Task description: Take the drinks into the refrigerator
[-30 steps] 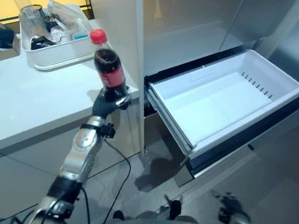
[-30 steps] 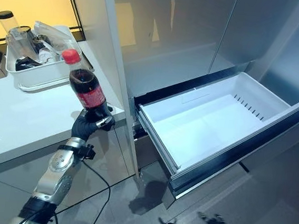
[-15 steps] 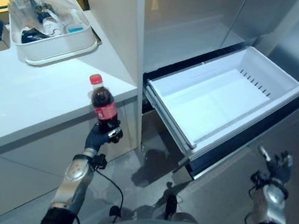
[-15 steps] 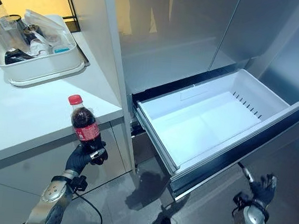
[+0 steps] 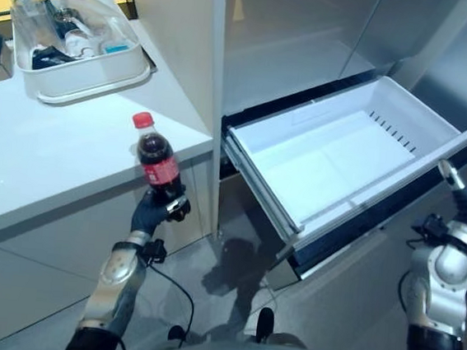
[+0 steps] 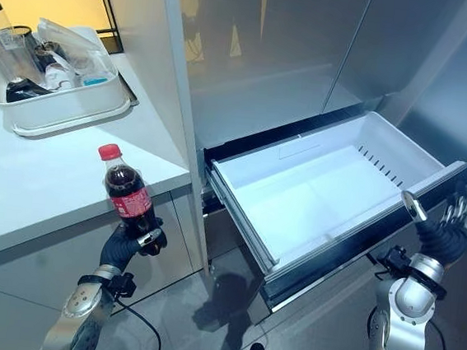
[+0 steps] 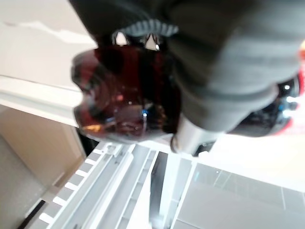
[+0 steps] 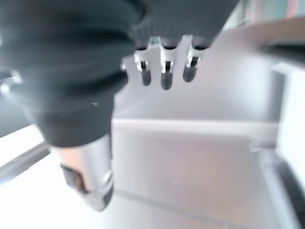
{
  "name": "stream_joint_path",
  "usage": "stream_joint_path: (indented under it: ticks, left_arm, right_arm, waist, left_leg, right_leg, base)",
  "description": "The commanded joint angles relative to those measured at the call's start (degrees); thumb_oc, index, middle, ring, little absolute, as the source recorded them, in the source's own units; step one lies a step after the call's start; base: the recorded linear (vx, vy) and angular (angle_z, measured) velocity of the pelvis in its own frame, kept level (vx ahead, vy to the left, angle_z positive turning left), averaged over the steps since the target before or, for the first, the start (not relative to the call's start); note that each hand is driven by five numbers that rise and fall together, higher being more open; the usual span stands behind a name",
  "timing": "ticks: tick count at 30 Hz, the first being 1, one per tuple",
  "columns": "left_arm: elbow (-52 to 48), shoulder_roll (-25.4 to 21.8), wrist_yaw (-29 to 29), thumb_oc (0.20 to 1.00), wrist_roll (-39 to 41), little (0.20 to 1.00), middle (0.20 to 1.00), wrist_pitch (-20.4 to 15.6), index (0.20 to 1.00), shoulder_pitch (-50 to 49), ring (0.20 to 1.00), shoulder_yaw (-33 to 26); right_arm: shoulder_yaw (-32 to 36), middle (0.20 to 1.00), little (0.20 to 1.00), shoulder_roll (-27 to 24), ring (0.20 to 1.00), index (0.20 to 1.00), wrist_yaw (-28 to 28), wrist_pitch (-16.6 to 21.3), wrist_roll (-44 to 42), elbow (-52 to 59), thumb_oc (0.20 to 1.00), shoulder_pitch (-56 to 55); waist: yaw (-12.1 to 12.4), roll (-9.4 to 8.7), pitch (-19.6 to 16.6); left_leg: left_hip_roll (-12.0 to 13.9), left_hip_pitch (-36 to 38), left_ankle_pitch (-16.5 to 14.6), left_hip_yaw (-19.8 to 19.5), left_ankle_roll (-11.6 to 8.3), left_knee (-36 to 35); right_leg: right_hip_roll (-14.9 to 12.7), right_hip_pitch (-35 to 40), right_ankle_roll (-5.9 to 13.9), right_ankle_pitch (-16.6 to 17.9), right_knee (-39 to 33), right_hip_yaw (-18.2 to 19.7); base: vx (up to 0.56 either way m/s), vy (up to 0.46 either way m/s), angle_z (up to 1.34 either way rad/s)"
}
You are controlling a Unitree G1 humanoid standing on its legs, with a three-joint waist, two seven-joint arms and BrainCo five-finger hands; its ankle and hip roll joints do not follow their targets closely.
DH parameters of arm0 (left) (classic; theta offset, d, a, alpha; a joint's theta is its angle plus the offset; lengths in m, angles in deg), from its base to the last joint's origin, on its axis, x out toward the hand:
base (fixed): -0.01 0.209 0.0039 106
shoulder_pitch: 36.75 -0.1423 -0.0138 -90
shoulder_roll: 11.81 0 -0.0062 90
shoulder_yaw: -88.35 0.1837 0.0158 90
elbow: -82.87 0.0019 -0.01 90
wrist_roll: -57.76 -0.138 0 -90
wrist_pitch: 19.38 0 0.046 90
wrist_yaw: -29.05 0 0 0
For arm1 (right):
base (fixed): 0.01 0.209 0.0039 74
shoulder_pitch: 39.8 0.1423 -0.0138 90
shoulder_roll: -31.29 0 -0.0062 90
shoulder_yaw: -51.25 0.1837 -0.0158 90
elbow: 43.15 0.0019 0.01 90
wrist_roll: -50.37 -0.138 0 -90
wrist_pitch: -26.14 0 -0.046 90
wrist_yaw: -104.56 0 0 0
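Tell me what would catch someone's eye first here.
The cola bottle with its red cap, held upright in the left hand in front of the white counter's edge. Next, the white fridge drawer pulled wide open and empty, with the right hand raised open by its front corner.

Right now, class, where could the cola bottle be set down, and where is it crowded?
The open refrigerator drawer holds nothing: its white floor is bare wall to wall. The countertop between the white tray and its front edge is bare too. The tray is crowded. The left robot hand holds the cola bottle.
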Motion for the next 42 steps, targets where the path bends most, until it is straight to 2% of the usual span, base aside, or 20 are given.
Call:
stream_joint_path:
  ticks: [1, 2, 4, 5, 8, 9, 10, 15, 17, 18, 19, 20, 23, 26, 32, 35, 42]
  left_arm:
    - [-8.24, -1.05, 0.48, 0.200, -0.74, 0.200, 0.200, -7.21, 0.200, 4.44, 0.200, -4.01]
    - [-8.30, -1.96, 0.67, 0.200, -2.31, 0.200, 0.200, -7.26, 0.200, 4.50, 0.200, -3.66]
    - [-8.48, -2.35, 0.62, 0.200, -3.02, 0.200, 0.200, -7.42, 0.200, 4.40, 0.200, -3.64]
    - [-9.23, -2.94, -0.02, 0.200, -3.84, 0.200, 0.200, -7.46, 0.200, 4.03, 0.200, -3.48]
    - [-9.79, -3.64, -0.26, 0.200, -4.92, 0.200, 0.200, -7.66, 0.200, 3.88, 0.200, -2.92]
    - [-10.61, -4.58, -0.68, 0.200, -6.10, 0.200, 0.200, -8.02, 0.200, 3.93, 0.200, -2.31]
    - [-10.66, -4.54, -0.66, 0.200, -6.13, 0.200, 0.200, -8.02, 0.200, 3.88, 0.200, -2.41]
    - [-14.11, -6.62, -2.54, 0.200, -7.50, 0.200, 0.200, -9.02, 0.200, 4.19, 0.200, -1.39]
    - [-15.43, -7.00, -3.00, 0.200, -7.31, 0.200, 0.200, -9.54, 0.200, 4.09, 0.200, -0.79]
    - [-16.83, -8.15, -3.85, 0.200, -7.16, 0.200, 0.200, -10.40, 0.200, 4.42, 0.200, 0.37]
    - [-16.86, -8.11, -3.88, 0.200, -7.14, 0.200, 0.200, -10.39, 0.200, 4.39, 0.200, 0.25]
    - [-18.09, -9.18, -4.39, 0.200, -7.15, 0.200, 0.200, -10.99, 0.200, 4.73, 0.200, 1.38]
    - [-17.73, -9.37, -4.83, 0.200, -6.52, 0.200, 0.200, -11.48, 0.200, 5.67, 0.200, 3.24]
    - [-14.36, -9.20, -4.76, 0.200, -7.31, 0.200, 0.200, -12.02, 0.200, 7.90, 0.200, 7.23]
    - [-7.70, -9.02, -4.70, 0.200, -9.09, 0.200, 0.200, -12.33, 0.200, 10.86, 0.200, 11.50]
    - [-6.23, -8.84, -5.27, 0.200, -10.34, 0.200, 0.200, -12.15, 0.200, 10.51, 0.200, 13.70]
    - [-4.97, -9.19, -6.77, 0.200, -11.99, 0.200, 0.200, -11.41, 0.200, 10.21, 0.200, 17.43]
  right_arm:
    - [-1.13, 1.000, 1.000, -1.92, 1.000, 1.000, 4.64, 3.71, 2.57, 4.57, 1.000, 4.64]
    - [-3.92, 1.000, 1.000, -3.47, 1.000, 1.000, 7.47, 3.12, 1.68, 5.26, 1.000, 5.42]
    - [-5.48, 1.000, 1.000, -4.46, 1.000, 1.000, 9.10, 2.79, 1.17, 5.90, 1.000, 6.03]
    - [-7.66, 1.000, 1.000, -6.87, 1.000, 1.000, 11.68, 1.57, 1.22, 5.97, 1.000, 7.26]
    - [-10.22, 1.000, 1.000, -8.09, 1.000, 1.000, 13.31, 0.82, 0.75, 4.08, 1.000, 8.52]
    - [-13.25, 1.000, 1.000, -9.03, 1.000, 1.000, 15.01, -0.36, -0.14, 0.74, 1.000, 9.61]
    - [-13.40, 1.000, 1.000, -9.13, 1.000, 1.000, 15.06, -0.15, -0.26, 0.31, 1.000, 9.91]
    - [-20.61, 1.000, 1.000, -12.73, 1.000, 1.000, 21.01, -4.00, -1.46, -9.40, 1.000, 11.56]
    - [-23.27, 1.000, 1.000, -13.23, 1.000, 1.000, 22.58, -4.57, -5.05, -13.69, 1.000, 12.80]
    - [-27.86, 1.000, 1.000, -14.47, 1.000, 1.000, 26.15, -5.86, -8.28, -19.28, 1.000, 15.87]
    - [-28.02, 1.000, 1.000, -14.51, 1.000, 1.000, 26.24, -5.71, -8.39, -19.61, 1.000, 16.17]
    - [-31.35, 1.000, 1.000, -15.67, 1.000, 1.000, 27.62, -6.56, -9.49, -22.87, 1.000, 18.57]
    - [-35.29, 1.000, 1.000, -15.60, 1.000, 1.000, 29.20, -6.89, -9.60, -26.81, 1.000, 21.92]
    - [-40.02, 1.000, 1.000, -12.50, 1.000, 1.000, 29.93, -7.68, -9.94, -34.90, 1.000, 25.95]
    - [-44.70, 1.000, 1.000, -9.04, 1.000, 1.000, 32.24, -6.60, -8.97, -37.31, 1.000, 27.79]
    - [-45.98, 1.000, 1.000, -5.85, 1.000, 1.000, 33.03, -6.09, -9.82, -34.91, 1.000, 27.93]
    - [-47.97, 1.000, 1.000, -3.29, 1.000, 1.000, 33.99, -5.64, -10.13, -29.90, 1.000, 29.28]
  waist:
    - [-0.14, -0.94, -2.27]
    - [0.20, -1.22, -2.36]
    - [0.41, -1.35, -2.40]
    - [0.84, -1.60, -2.56]
    - [1.41, -1.78, -2.74]
    - [2.02, -2.00, -2.82]
    - [1.91, -1.99, -2.81]
    - [3.47, -2.50, -2.93]
    - [3.92, -2.57, -2.94]
    - [4.55, -2.69, -2.99]
    - [4.46, -2.66, -2.95]
    - [4.86, -2.64, -3.02]
    - [5.05, -2.49, -3.03]
    - [5.46, -2.25, -3.03]
    - [5.59, -1.92, -3.05]
    - [5.81, -1.82, -2.96]
    - [5.84, -1.58, -3.04]
  left_leg:
    - [-1.71, -1.07, -3.83, -2.66, 2.82, 0.06]
    - [-1.68, -0.99, -3.74, -2.74, 2.78, 0.06]
    - [-1.69, -0.94, -3.72, -2.74, 2.77, 0.06]
    - [-1.62, -0.84, -3.67, -2.78, 2.69, 0.06]
    - [-1.56, -0.66, -3.67, -2.94, 2.65, 0.06]
    - [-1.54, -0.66, -3.58, -3.06, 2.52, 0.06]
    - [-1.55, -0.66, -3.58, -3.07, 2.52, 0.06]
    - [-1.44, -0.65, -3.26, -3.51, 2.17, 0.06]
    - [-1.40, -0.66, -3.15, -3.70, 2.06, 0.06]
    - [-1.30, -0.64, -3.03, -3.93, 1.87, 0.06]
    - [-1.29, -0.63, -3.04, -3.93, 1.86, 0.06]
    - [-1.25, -0.64, -2.93, -3.97, 1.69, 0.06]
    - [-1.23, -0.72, -2.79, -4.08, 1.57, 0.06]
    - [-1.28, -0.83, -2.52, -4.37, 1.44, 0.06]
    - [-1.31, -0.96, -2.37, -4.70, 1.33, 0.06]
    - [-1.29, -0.94, -2.33, -4.99, 1.33, 0.06]
    - [-1.33, -1.15, -2.33, -5.24, 1.42, 0.06]
  right_leg:
    - [-1.60, 4.01, 3.31, -3.65, 0.27, -3.16]
    - [-1.57, 4.17, 3.26, -3.68, 0.27, -3.21]
    - [-1.54, 4.23, 3.24, -3.70, 0.27, -3.25]
    - [-1.45, 4.40, 3.16, -3.81, 0.27, -3.39]
    - [-1.43, 4.63, 3.09, -3.81, 0.27, -3.62]
    - [-1.41, 4.80, 3.05, -3.82, 0.27, -3.92]
    - [-1.41, 4.81, 3.05, -3.83, 0.27, -3.94]
    - [-1.40, 5.29, 2.87, -3.93, 0.27, -4.81]
    - [-1.38, 5.55, 2.76, -4.04, 0.27, -5.07]
    - [-1.39, 5.69, 2.62, -4.13, 0.27, -5.26]
    - [-1.38, 5.69, 2.61, -4.14, 0.27, -5.26]
    - [-1.34, 5.82, 2.57, -4.17, 0.27, -5.50]
    - [-1.33, 5.96, 2.54, -4.17, 0.27, -5.77]
    - [-1.35, 6.09, 2.50, -4.12, 0.27, -6.23]
    - [-1.39, 6.20, 2.56, -4.20, 0.27, -6.60]
    - [-1.37, 6.32, 2.49, -4.28, 0.27, -6.81]
    - [-1.34, 6.28, 2.53, -4.38, 0.27, -6.92]
  base:
    - [0.00, 0.000, 0.00]
    - [0.00, 0.000, 0.00]
    - [0.00, 0.000, 0.00]
    - [0.00, 0.000, 0.00]
    - [0.00, 0.000, 0.00]
    - [0.00, 0.000, 0.00]
    - [0.00, 0.000, 0.00]
    - [-0.01, -0.022, 0.04]
    - [-0.02, -0.026, 0.05]
    - [-0.01, -0.025, 0.08]
    - [-0.02, -0.019, 0.07]
    - [-0.01, -0.002, 0.06]
    - [-0.01, -0.009, 0.07]
    - [-0.01, -0.006, 0.07]
    - [0.00, -0.005, 0.03]
    - [0.00, 0.000, 0.00]
    - [0.00, 0.000, 0.00]
